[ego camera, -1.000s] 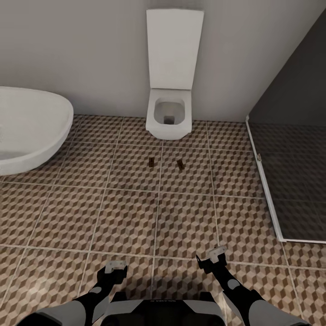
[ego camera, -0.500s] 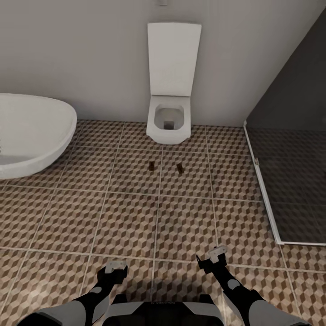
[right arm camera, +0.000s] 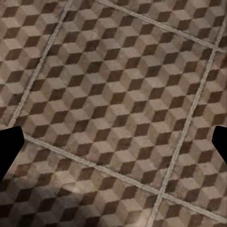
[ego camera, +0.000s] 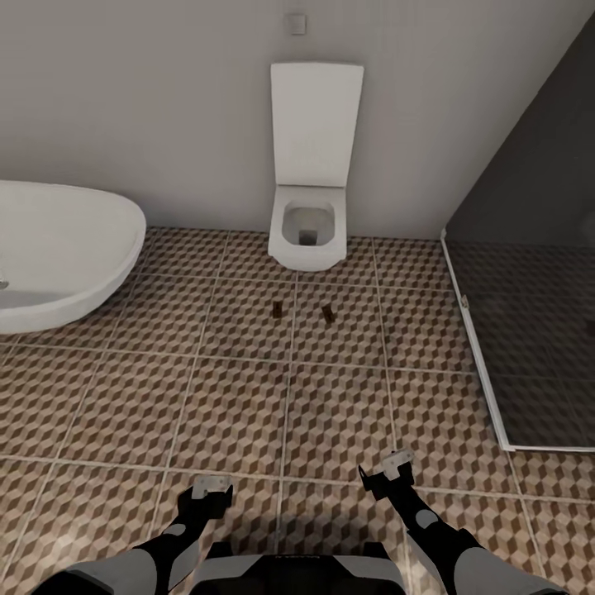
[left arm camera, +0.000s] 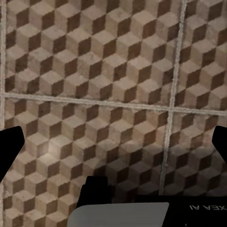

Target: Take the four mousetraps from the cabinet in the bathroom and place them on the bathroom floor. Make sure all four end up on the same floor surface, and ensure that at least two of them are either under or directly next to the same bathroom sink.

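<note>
I am looking down over the bathroom floor, cube-patterned tiles running up to the grey wall. The white oval bathtub sits on my left, the dark glass shower screen on my right, and the white square toilet straight ahead. Two mousetraps lie on the tiles just in front of the toilet, one a little apart from the other. My left gripper and right gripper hang low over bare tile, jaws wide, nothing between them. I judge two traps delivered; next I need the cabinet, and later a check that they sit beside the sink.
</note>
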You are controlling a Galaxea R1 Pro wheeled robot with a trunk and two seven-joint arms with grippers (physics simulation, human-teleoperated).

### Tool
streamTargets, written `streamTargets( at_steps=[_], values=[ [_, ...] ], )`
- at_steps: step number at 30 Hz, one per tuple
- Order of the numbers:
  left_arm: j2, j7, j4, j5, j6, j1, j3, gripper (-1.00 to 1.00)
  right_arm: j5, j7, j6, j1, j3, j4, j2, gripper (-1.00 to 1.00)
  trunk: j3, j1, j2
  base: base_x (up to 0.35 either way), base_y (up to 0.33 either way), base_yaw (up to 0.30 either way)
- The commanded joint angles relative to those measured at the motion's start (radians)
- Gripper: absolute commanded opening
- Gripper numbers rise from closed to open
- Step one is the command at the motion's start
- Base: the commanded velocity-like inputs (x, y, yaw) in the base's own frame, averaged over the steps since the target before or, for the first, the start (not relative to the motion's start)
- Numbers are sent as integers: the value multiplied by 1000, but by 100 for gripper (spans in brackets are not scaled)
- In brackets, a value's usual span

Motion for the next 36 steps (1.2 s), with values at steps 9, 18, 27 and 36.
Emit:
streamTargets(
  at_steps=[9, 18, 27, 36],
  values=[
    [-1, 4, 4, 4, -6, -2, -9, 100, 8, -1, -3, 0, -1, 1, 0, 100, 42, -34, 63, 0, 0, 0],
    [-1, 4, 4, 4, -6, -1, -9, 100, 8, -1, -2, 0, -1, 1, 0, 100, 74, -69, 126, 0, 0, 0],
    [-1, 4, 4, 4, -6, -1, -9, 100, 8, -1, -3, 0, -1, 1, 0, 100, 108, -103, 189, 0, 0, 0],
    [-1, 4, 4, 4, -6, -1, -9, 100, 8, 0, -3, 0, -1, 1, 0, 100, 150, -138, 252, 0, 0, 0]
  ],
)
